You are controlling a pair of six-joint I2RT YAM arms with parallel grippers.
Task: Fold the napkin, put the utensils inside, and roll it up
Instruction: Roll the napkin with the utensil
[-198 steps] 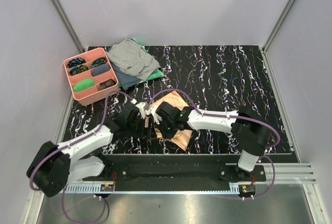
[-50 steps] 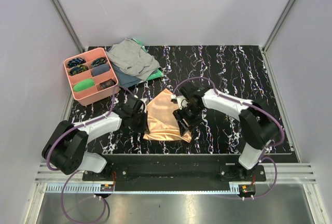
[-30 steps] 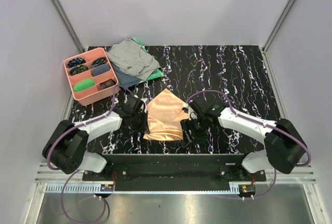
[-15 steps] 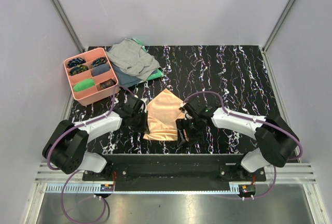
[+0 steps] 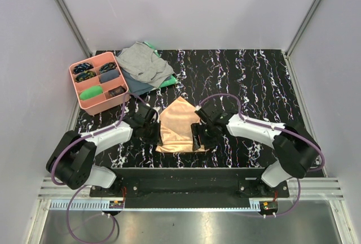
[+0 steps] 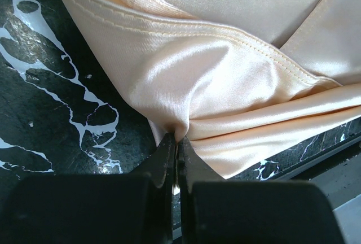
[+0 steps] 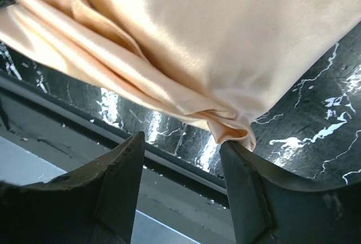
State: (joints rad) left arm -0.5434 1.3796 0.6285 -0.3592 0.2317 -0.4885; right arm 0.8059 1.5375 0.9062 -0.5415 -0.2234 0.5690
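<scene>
The peach-orange napkin (image 5: 177, 124) lies bunched in rough folds on the black marbled table, near its front edge. My left gripper (image 5: 154, 131) is at the napkin's left edge, shut on a pinched fold of the cloth (image 6: 176, 138). My right gripper (image 5: 197, 140) hovers at the napkin's near right corner with its jaws open (image 7: 181, 142). That folded corner (image 7: 236, 134) rests against the tip of one finger (image 7: 243, 170), and nothing sits between the jaws. The utensils are out of view.
A pink divided tray (image 5: 84, 96) holding small dark and green items stands at the back left. Beside it a grey cloth (image 5: 144, 62) lies over a green cloth (image 5: 167, 81). The table's front rail (image 7: 169, 168) runs just under the right gripper.
My right gripper swung out to the right of the napkin, then came back to its near right corner. The left gripper closed on the cloth and stayed put.
</scene>
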